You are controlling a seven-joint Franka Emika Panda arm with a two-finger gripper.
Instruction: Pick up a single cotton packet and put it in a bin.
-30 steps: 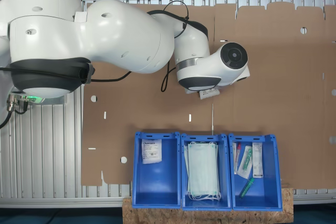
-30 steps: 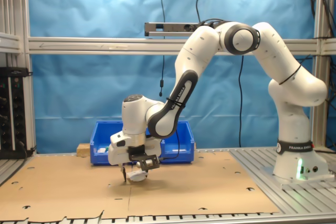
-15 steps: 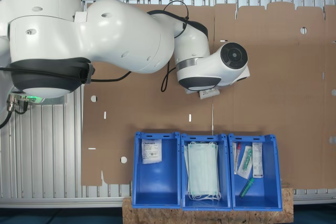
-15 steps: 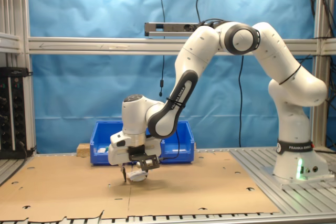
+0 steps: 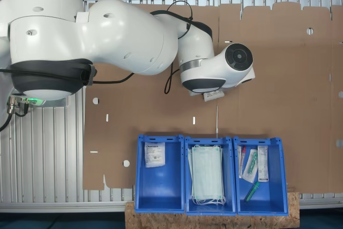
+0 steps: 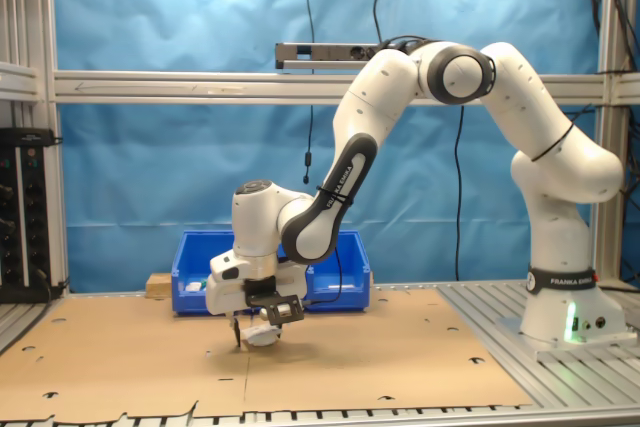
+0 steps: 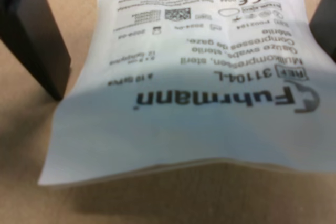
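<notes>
The cotton packet, a flat white sachet with dark print, lies bowed on the brown cardboard between my two dark fingers. Both fingers are close to its side edges, and its near edge is lifted with shadow under it. My gripper is open around it, low at the cardboard. In the first exterior view a corner of the packet peeks out from under the wrist. The bin, deep blue, stands at the first exterior view's left of a row of three and holds another white packet.
The middle bin holds pale green masks; the third bin holds narrow packets. The row stands at the cardboard's edge on a chipboard slab. In the second exterior view a blue bin stands behind the arm.
</notes>
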